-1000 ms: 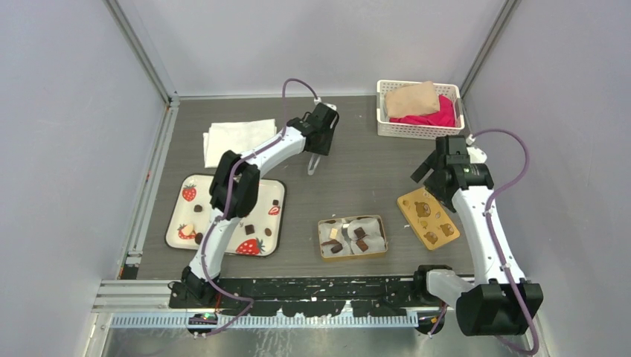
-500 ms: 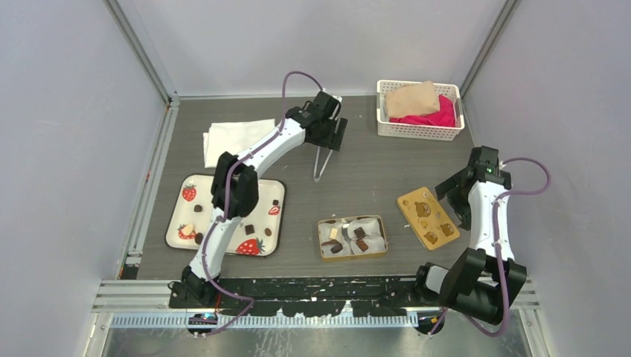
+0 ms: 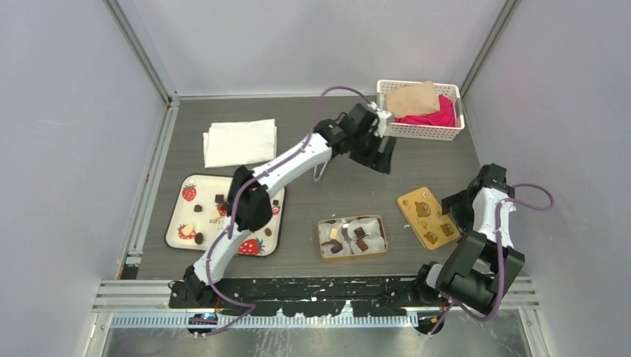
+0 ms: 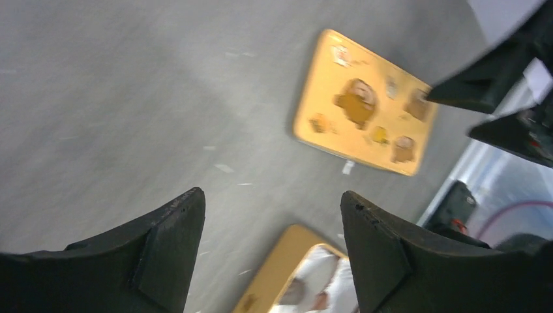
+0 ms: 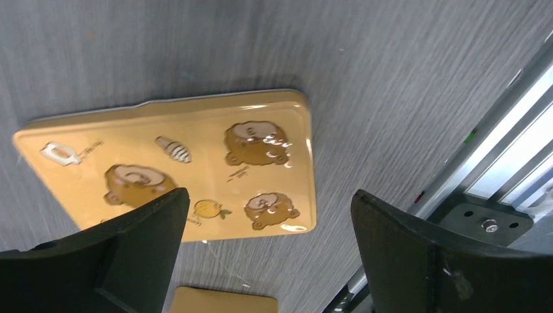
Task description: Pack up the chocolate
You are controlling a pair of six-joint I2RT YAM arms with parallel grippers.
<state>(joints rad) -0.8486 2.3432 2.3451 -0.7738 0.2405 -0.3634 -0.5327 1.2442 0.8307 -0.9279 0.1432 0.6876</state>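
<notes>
Right gripper (image 5: 269,194) hangs with its fingers spread wide and nothing between them, low over the golden-yellow lid (image 5: 195,169) at the near right of the table. The lid is printed with brown bears and a small lemon; the script beside the bears is too fine to read, and no brand shows anywhere. Just left of the lid sits the open tin (image 3: 353,256), its long axis running left to right, with a few pieces already nested in white paper cups. Most of the chocolate (image 3: 199,238) lies loose on the strawberry-printed tray (image 3: 177,219) at the near left, well apart from both grippers. The coming pick is the lid under the right gripper; the tray sits on the left arm's side, and the right arm, folded beyond the tin, looks the worse placed for it. Further back, what looks like a slim pair of tongs (image 3: 318,172) lies partly under the left arm, and a folded white cloth (image 3: 239,141) rests at the far left. Left gripper (image 4: 270,195), likewise spread and empty, reaches out to the far right near the white basket (image 3: 417,132) of pink and tan fabric, so by my reckoning it must swing leftward across the table before it can take another piece.
</notes>
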